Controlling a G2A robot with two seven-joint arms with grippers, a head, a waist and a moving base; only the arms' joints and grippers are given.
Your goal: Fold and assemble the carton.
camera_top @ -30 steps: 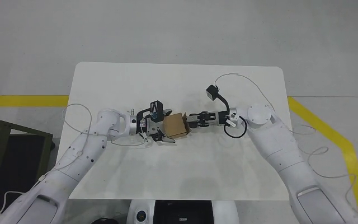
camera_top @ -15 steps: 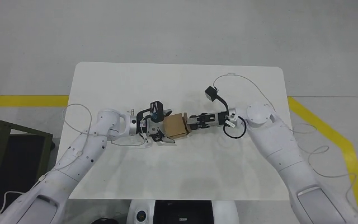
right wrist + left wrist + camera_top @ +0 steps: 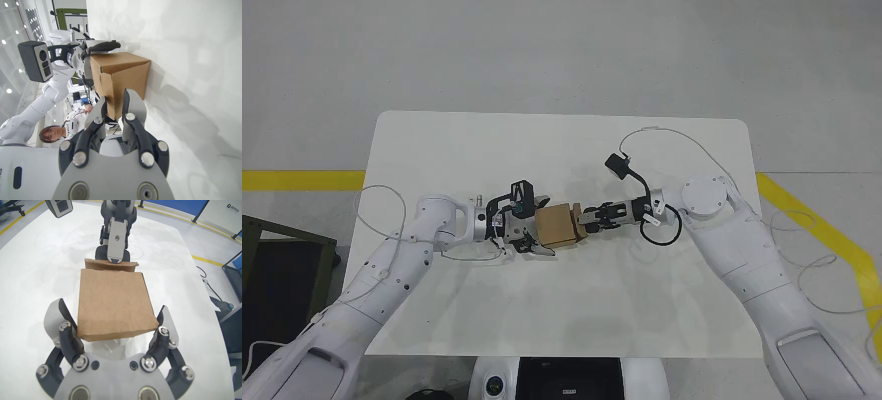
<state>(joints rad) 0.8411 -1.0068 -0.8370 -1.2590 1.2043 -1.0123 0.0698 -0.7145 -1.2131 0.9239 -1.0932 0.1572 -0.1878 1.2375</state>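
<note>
Though the box body is squared up, the job looks roughly half done. At table centre, the left gripper has the carton between its wide-open fingers from 9 o'clock. Beyond, at 3 o'clock, the right gripper touches the end flap, not yet tucked. Left wrist view gives the flat top panel; right wrist view adds a gap at the end corner.

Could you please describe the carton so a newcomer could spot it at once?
On the white rectangular table, look to the middle. There the left tool and the right tool are at opposite ends of a small brown cardboard carton, the right one only touching a flap; it is the only brown thing there.
</note>
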